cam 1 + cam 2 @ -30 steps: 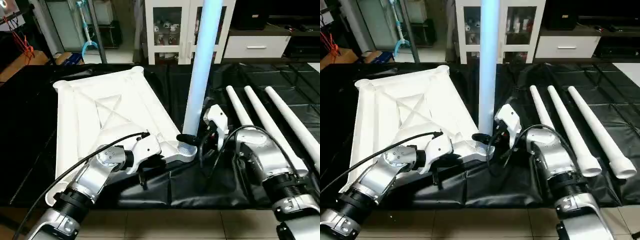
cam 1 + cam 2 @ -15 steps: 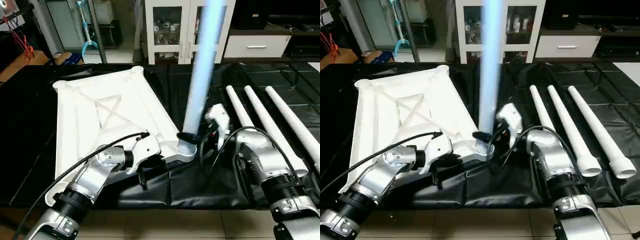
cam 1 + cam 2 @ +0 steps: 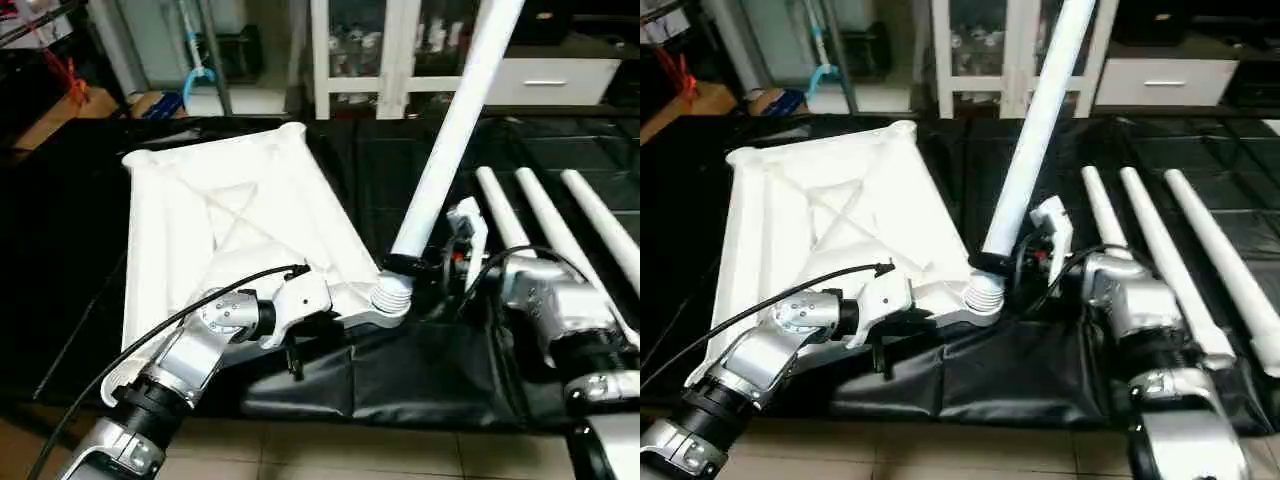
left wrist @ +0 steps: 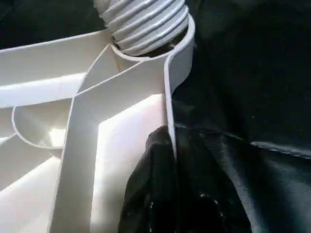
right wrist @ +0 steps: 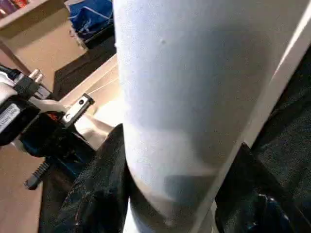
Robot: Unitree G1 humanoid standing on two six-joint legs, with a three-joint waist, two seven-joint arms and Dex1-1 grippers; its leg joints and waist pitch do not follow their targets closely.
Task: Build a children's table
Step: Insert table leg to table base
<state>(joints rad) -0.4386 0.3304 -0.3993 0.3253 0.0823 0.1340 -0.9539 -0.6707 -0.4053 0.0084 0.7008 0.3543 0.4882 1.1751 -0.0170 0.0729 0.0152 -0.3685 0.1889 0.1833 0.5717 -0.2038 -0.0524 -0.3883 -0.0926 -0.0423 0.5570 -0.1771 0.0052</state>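
Moved: leg (image 3: pixel 455 130), upright a second ago, now leans toward upper right, threaded end at tabletop (image 3: pixel 215 215) corner socket (image 3: pixel 392 297), frame centre.
Right gripper (image 3: pixel 420 268): jaws clasp leg base.
Left gripper (image 3: pixel 292 352): jaws clenched, bracing tabletop edge.

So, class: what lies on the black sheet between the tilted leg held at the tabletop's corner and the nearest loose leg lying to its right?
In the left eye view, the right gripper and its wrist sit between the tilted leg and the nearest loose leg.

Silver forearms (image 3: pixel 190 355), black cables (image 3: pixel 150 330), black ribbed wrists (image 3: pixel 140 405)
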